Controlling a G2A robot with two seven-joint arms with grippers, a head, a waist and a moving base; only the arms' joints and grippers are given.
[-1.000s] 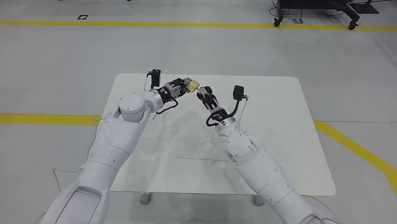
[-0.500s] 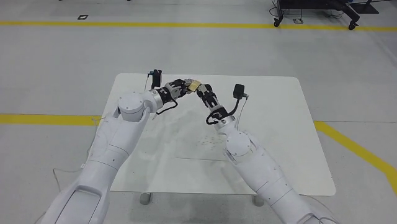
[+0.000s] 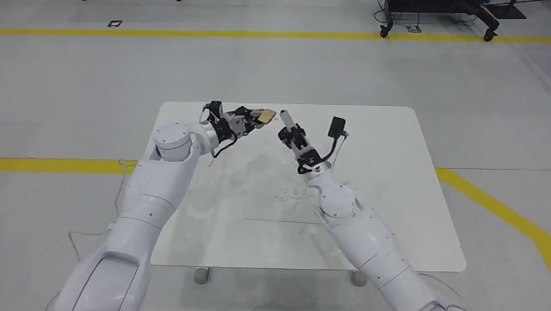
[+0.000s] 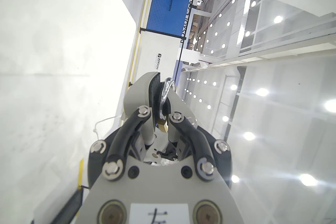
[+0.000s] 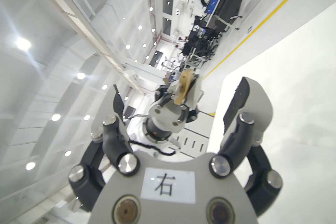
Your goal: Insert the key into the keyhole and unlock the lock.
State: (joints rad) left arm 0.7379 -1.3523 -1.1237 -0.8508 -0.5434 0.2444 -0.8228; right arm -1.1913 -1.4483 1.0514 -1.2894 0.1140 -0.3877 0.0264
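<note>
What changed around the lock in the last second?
The right gripper closed in on the lock half a second ago, then backed away. It is now open and empty, with a clear gap between it and the lock. The left arm drew back slightly toward its own side. Unchanged: the left gripper stays shut on the lock, held above the table.

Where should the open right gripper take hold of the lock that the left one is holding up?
Probably the lock by its brass body, where it sticks out past the left gripper. That end is bare and faces the right gripper, so come straight on and pinch its flat faces. The shackle sits between the left fingers.
</note>
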